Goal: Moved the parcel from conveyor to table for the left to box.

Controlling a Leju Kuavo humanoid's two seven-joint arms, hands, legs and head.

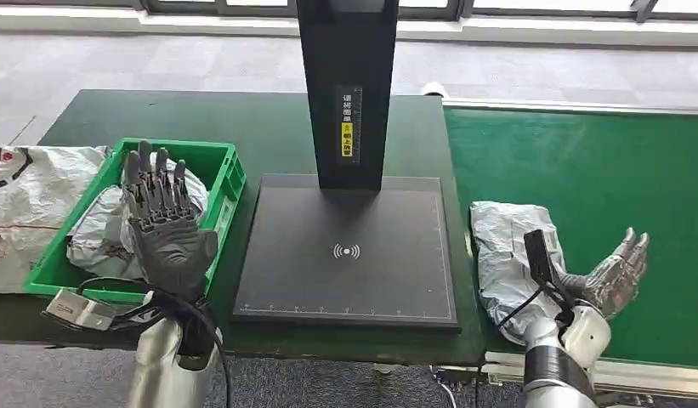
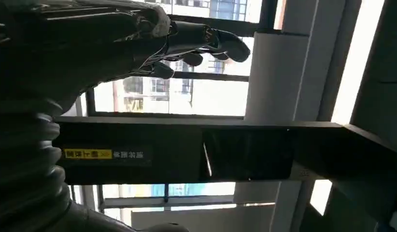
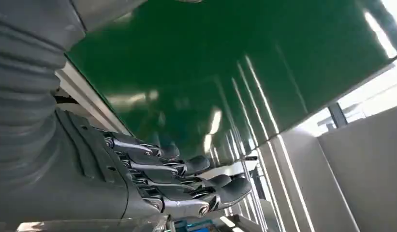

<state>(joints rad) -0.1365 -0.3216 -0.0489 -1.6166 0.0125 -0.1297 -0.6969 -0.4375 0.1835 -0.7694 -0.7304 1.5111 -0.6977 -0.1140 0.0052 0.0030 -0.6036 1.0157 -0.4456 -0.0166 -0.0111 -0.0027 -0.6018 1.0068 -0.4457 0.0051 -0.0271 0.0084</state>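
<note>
The crinkled silver plastic parcel lies low right on the green conveyor belt, just beside my right hand, spread and empty, so I judge grasping comes next, while my left hand waits spread over the green plastic crate.

Dark green table on the left, bearing a green crate near its front left corner and, just beside it, a black scanner base plate with an upright black post. Crumpled silver bags at the table's left edge. Bright green conveyor belt adjoining on the right, carrying a silver parcel near its left front corner.
</note>
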